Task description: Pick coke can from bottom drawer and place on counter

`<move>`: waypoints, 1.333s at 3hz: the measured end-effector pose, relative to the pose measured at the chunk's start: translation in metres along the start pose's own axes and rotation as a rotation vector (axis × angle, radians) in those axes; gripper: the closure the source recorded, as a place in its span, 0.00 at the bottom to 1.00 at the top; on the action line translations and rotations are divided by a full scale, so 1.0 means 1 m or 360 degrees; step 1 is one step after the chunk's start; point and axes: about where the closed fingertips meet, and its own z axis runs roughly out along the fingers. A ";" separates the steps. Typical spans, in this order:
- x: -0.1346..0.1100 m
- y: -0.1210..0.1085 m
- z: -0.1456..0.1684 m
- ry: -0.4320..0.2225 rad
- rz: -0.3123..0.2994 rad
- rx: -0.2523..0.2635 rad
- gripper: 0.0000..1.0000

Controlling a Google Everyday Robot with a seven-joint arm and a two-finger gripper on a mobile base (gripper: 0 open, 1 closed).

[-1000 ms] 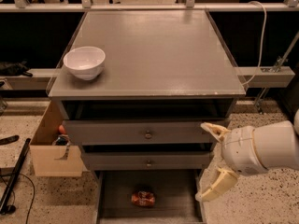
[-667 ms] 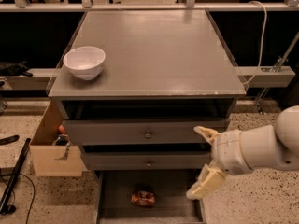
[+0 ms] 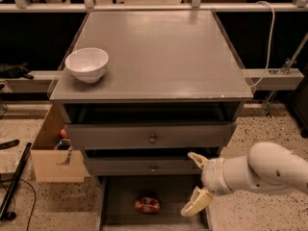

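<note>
Below the cabinet's front edge, in the pulled-out grey wooden bottom drawer (image 3: 120,196) — a wide, dark, low-walled tray — the small red metal coke can (image 3: 147,204) sits near the middle, untouched. The robot's white two-finger gripper (image 3: 195,182), fingers spread wide and empty, hangs over the drawer's right side, near the can. The reach is in hand; next it likely must descend and close round the can before lifting it to the flat grey counter (image 3: 159,52). Since a second ago the gripper has slid left and lower — the can has not moved.
</note>
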 end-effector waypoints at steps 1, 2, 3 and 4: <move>0.048 0.003 0.027 0.0007 0.0038 -0.0006 0.00; 0.086 0.007 0.046 -0.0013 0.0138 -0.0015 0.00; 0.088 0.010 0.050 -0.0021 0.0151 -0.0032 0.00; 0.091 0.007 0.065 -0.0035 0.0161 -0.0054 0.00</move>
